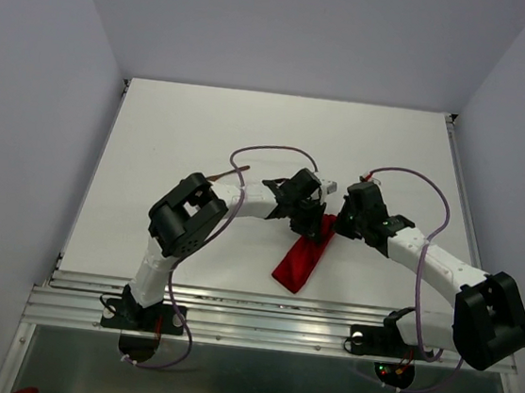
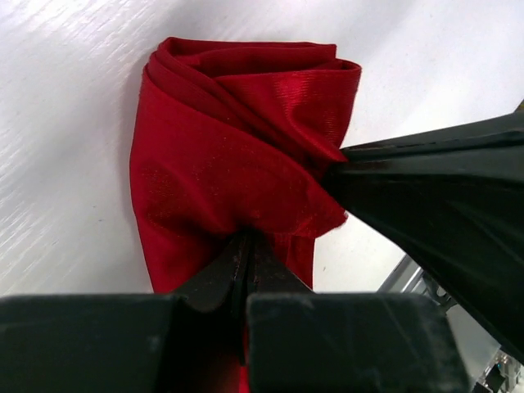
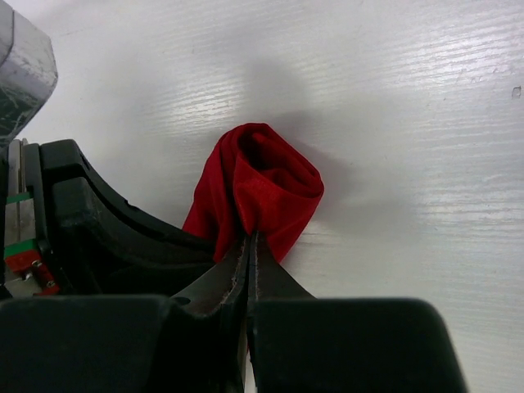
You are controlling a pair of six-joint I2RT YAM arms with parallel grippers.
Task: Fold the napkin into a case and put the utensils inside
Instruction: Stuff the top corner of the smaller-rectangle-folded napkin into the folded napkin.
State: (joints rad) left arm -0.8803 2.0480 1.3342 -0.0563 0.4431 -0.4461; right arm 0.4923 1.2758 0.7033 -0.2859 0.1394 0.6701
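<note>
Broadly, table [image 1: 174,139]: white, walled on three sides; used as the folding surface.
Left arm [image 1: 189,217]: reaching in from the left toward mid-table, meeting the other arm at the cloth.
Right arm [image 1: 444,265]: bent in from the right, wrist close beside the left wrist.
Napkin [image 1: 300,263]: mid-table, a long narrow red strip slanting from the two wrists down toward the near rail. Far end bunched between the grippers. Judged part-way to a case, with layers loose rather than pressed flat.
Left gripper [image 2: 246,239]: clenched on the napkin's fabric at the bunched end, probably holding one layer firm so the fold can be drawn or opened.
Right gripper [image 3: 250,239]: clenched on the same end, just beside the left, likely taking the opposite lip so the two can work against each other.
Utensils: a thin brown handle made out beyond the left arm in the top view; placing judged not yet begun.
Top view alone: whole length and slant of the strip, but pinch points hidden under the wrists.
Left wrist view alone: several stacked, rolled layers along the cloth's upper edge, with the right gripper's dark tip touching the cloth at the side.
Right wrist view alone: end seen head-on as a loop with a dark hollow inside, possibly the pouch mouth.
</note>
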